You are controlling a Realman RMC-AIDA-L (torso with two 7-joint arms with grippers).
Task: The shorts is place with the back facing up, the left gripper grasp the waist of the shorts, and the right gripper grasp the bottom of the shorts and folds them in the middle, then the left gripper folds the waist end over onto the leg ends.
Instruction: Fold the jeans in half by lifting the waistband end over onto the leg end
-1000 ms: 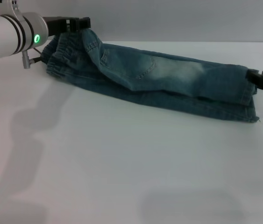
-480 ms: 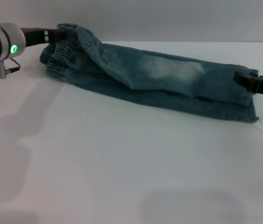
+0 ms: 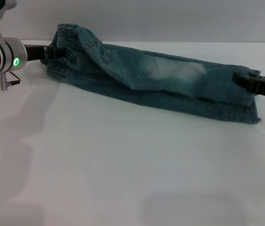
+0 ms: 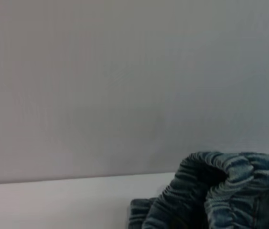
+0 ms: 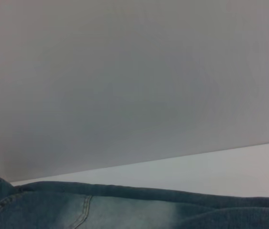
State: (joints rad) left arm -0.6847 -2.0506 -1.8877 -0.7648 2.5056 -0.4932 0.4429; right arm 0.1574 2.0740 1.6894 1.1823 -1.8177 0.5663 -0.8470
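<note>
The shorts (image 3: 156, 80) lie already folded lengthwise, running from the upper left of the frame to the right edge. My left gripper (image 3: 52, 52) seems open at the waist of the shorts (image 3: 68, 40), though cloth hides the tips. My right gripper (image 3: 245, 81) sits at the leg ends (image 3: 250, 101); I cannot tell its grip. I should lift the waist high, then carry it straight over.

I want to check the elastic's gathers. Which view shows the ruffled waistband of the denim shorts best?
The left wrist view: the ruffled elastic waistband fills its corner close up. The head view shows it small beside the left end effector. The right wrist view shows only flat denim.
</note>
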